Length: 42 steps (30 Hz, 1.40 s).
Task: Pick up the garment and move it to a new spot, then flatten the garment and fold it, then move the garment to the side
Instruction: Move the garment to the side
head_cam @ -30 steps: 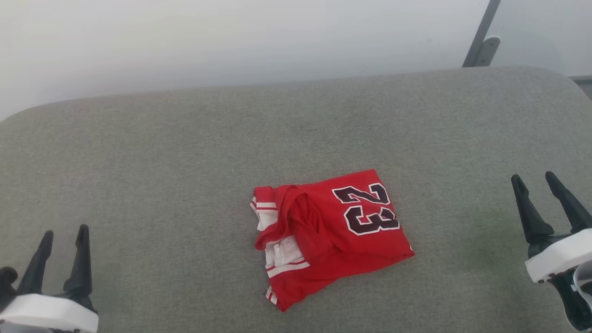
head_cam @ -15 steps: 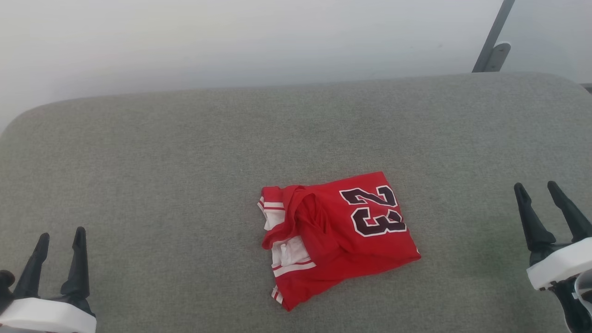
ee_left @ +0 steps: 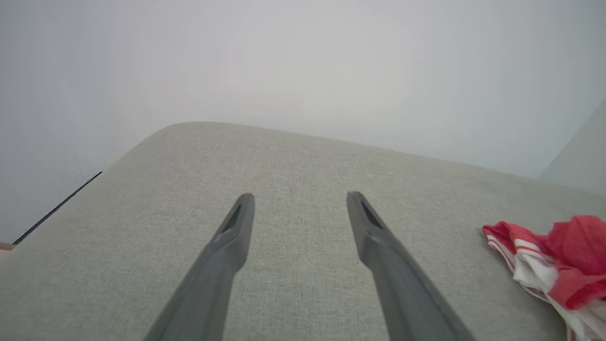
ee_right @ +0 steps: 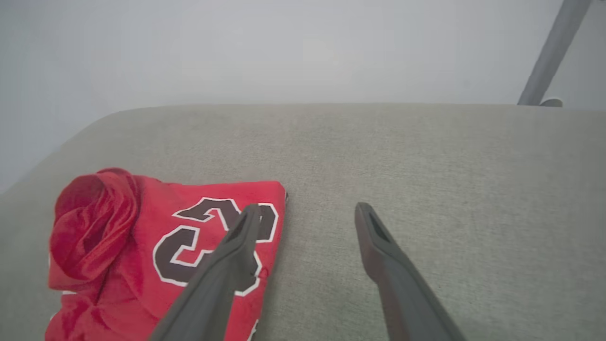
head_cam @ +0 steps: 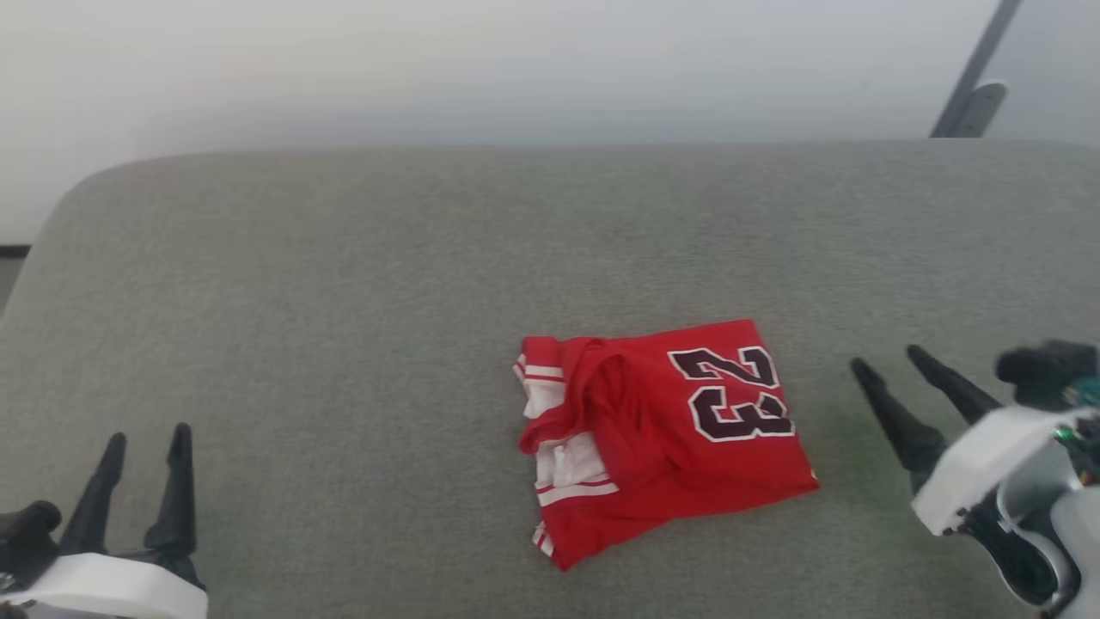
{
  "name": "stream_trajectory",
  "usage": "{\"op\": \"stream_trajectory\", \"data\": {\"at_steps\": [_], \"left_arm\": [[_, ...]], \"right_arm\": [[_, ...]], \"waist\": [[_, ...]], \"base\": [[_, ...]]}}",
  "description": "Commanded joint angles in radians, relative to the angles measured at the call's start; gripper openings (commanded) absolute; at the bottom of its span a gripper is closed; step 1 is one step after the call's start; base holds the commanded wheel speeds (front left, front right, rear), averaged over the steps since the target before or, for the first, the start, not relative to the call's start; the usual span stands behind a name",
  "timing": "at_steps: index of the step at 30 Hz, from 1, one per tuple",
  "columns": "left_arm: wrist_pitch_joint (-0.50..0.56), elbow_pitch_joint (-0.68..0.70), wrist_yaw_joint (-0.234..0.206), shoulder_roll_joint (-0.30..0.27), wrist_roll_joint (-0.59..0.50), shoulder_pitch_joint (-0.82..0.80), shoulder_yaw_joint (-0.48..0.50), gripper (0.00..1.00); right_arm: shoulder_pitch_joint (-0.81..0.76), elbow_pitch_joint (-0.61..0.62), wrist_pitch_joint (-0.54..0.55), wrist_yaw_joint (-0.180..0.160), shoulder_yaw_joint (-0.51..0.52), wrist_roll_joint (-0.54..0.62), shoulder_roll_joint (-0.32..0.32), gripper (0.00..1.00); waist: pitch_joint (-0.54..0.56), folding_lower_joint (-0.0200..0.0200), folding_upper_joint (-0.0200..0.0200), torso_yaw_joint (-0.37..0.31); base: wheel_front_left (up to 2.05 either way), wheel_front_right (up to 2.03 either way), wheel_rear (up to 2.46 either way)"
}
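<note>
The garment [head_cam: 662,434], a red jersey with white sleeves, striped trim and a dark 23, lies folded in a rough square on the grey padded surface [head_cam: 344,284], a little right of centre. My right gripper [head_cam: 885,357] is open just to the garment's right, fingers tilted toward it. In the right wrist view the garment [ee_right: 142,246] fills the lower left, and the right gripper [ee_right: 307,208] has its left finger over the 23. Far to the left, near the front edge, my left gripper [head_cam: 146,437] stands open and empty. The left wrist view shows the left gripper [ee_left: 298,196] over bare fabric, with the garment [ee_left: 554,263] at the right edge.
The grey padded surface has rounded corners and ends at a pale wall behind. A grey metal strut [head_cam: 971,94] leans against the wall at the back right. Wide bare fabric lies left of and behind the garment.
The head camera has turned, shifting the whole picture rightward. My right gripper has swung in toward the garment's right edge and tilted. The garment lies as before and the left gripper holds its place.
</note>
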<state>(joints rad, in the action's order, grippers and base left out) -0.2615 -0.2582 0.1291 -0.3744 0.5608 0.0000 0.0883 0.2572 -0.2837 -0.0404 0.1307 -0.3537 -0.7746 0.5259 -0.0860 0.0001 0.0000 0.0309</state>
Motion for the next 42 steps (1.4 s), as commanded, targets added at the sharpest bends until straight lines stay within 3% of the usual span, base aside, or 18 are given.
{"op": "stream_trajectory", "data": {"at_steps": [1, 9, 20, 27, 33, 35, 42], "left_arm": [[-0.004, -0.001, 0.002, 0.007, 0.007, -0.012, -0.009, 1.0], [-0.004, -0.016, 0.002, 0.034, 0.015, -0.043, -0.052, 1.0], [-0.004, -0.033, 0.002, 0.056, 0.028, -0.096, -0.098, 1.0], [-0.004, -0.047, 0.002, 0.07, 0.029, -0.134, -0.121, 1.0], [-0.004, -0.057, 0.002, 0.072, 0.033, -0.159, -0.136, 1.0], [-0.004, -0.059, 0.002, 0.069, 0.037, -0.163, -0.135, 1.0], [-0.004, -0.049, 0.002, 0.054, 0.036, -0.175, -0.137, 1.0]], "right_arm": [[0.032, 0.023, 0.064, 0.0, -0.029, -0.018, 0.014, 1.0], [0.116, 0.046, 0.336, 0.0, -0.094, -0.052, 0.067, 1.0], [0.162, 0.023, 0.653, 0.0, -0.071, -0.042, 0.096, 1.0], [0.159, -0.029, 0.824, 0.0, -0.039, -0.036, 0.016, 1.0], [0.146, -0.048, 0.908, 0.0, -0.004, -0.013, -0.045, 1.0], [0.142, -0.033, 0.928, 0.0, 0.009, -0.007, -0.052, 0.0], [0.16, 0.046, 0.937, -0.001, 0.079, 0.026, -0.035, 0.0]], "waist": [[-0.016, -0.0001, 0.0, 0.026], [-0.064, -0.0001, 0.0, 0.103], [-0.138, -0.0001, 0.0, 0.185], [-0.189, -0.0001, 0.0, 0.21], [-0.2, -0.0001, 0.0, 0.216], [-0.201, -0.0001, 0.0, 0.212], [-0.204, -0.0001, 0.0, 0.177]], "base": [[0.0, 0.0, 0.0], [0.0, 0.0, 0.0], [0.0, 0.0, 0.0], [0.0, 0.0, 0.0], [0.0, 0.0, 0.0], [0.0, 0.0, 0.0], [0.0, 0.0, 0.0]]}}
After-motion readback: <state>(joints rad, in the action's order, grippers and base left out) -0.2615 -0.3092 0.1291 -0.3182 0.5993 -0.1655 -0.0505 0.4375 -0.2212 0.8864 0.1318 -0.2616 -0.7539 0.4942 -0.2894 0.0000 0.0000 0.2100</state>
